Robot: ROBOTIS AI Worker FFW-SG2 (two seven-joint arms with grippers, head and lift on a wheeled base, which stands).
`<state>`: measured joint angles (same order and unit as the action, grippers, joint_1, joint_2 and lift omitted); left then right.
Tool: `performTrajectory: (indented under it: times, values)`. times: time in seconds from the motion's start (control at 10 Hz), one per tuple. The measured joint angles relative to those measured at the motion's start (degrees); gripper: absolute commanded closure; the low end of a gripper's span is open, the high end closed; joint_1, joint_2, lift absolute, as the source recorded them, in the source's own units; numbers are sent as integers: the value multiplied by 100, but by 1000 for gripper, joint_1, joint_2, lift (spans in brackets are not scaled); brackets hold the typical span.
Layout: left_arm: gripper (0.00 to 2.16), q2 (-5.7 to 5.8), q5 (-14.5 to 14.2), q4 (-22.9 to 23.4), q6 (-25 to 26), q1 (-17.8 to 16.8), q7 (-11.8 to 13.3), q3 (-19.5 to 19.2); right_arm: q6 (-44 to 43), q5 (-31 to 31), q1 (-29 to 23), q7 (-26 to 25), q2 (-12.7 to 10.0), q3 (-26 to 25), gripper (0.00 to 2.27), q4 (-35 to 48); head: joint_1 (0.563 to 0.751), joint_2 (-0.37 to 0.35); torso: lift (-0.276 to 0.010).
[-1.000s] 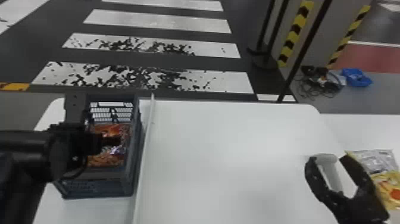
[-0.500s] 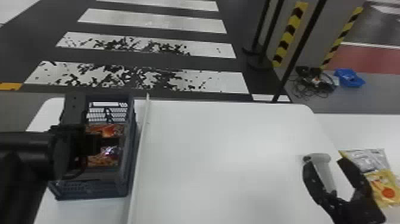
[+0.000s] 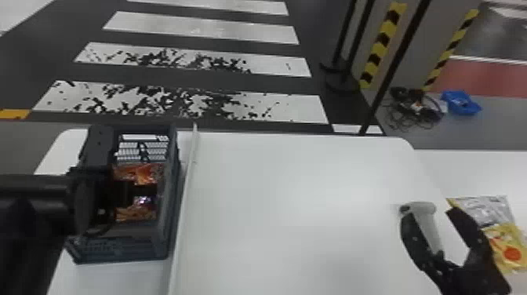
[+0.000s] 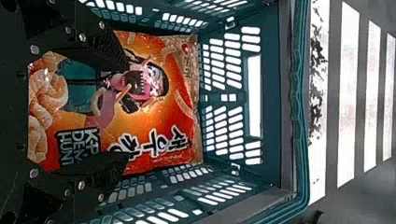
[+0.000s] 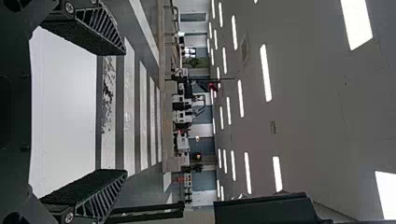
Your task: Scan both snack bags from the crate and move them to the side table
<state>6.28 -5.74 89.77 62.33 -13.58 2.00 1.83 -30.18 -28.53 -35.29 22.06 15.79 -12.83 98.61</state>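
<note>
— Deep inside the blue-grey crate (image 3: 121, 251), the left gripper (image 4: 125, 112) poses over an orange snack bag (image 4: 154, 121). What has it caught?

— Nothing, by the look of it. Its 2 fingers (image 4: 105, 46) are spread well apart over the printed front, with plenty of bag showing between them. Whether either tip touches the wrap, I cannot tell.

— And the other 1?

— The right gripper (image 5: 124, 112), above the right side of the white table (image 3: 294, 196), has its fingers wide open and nothing clasped. Near it in the head view is a pale scanner (image 3: 427, 223); contact between the 2 is impossible to judge. A silver packet (image 3: 494, 210) and a yellow packet (image 3: 506, 243) lie on the side table (image 3: 478, 168).

— Does a 2nd bag lie under the orange 1?

— Cannot tell; just 1 is plain to see.

— How will it handle?

— Light and soft, I'd expect: glossy film, likely slippery, cushioned by air, with brittle snacks inside. Take it across the middle, a pad at each side, and close gently until the film gathers. Squeeze hard and the contents may crumble; pinch too shallowly and it could slide out against the crate wall. The grip should leave its code exposed for the scan.
</note>
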Motion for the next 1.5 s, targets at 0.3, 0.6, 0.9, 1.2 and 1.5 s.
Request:
performTrajectory:
  times: [0.3,0.6,0.9,1.2,1.5]
  values:
    - [792,-35,83,-337,-13,-114,77,7,-121,-54,-70,0,21,-1,97,-1,695,-144,-95]
    - [1838,-67,108,-440,-29,-122,19,10,-330,-131,-157,-1,21,-7,97,-12,695,-149,-95]
    - [1889,-66,111,-219,-51,-3,16,-7,-343,-197,-172,-5,20,-18,97,31,695,-154,-95]
    - [1892,-65,261,614,159,368,-119,-19,-309,-215,-176,-4,18,-22,97,90,695,-145,-95]
    - [1889,-60,327,1183,442,544,-157,-47,-273,-215,-172,-4,12,-9,97,115,695,-139,-95]
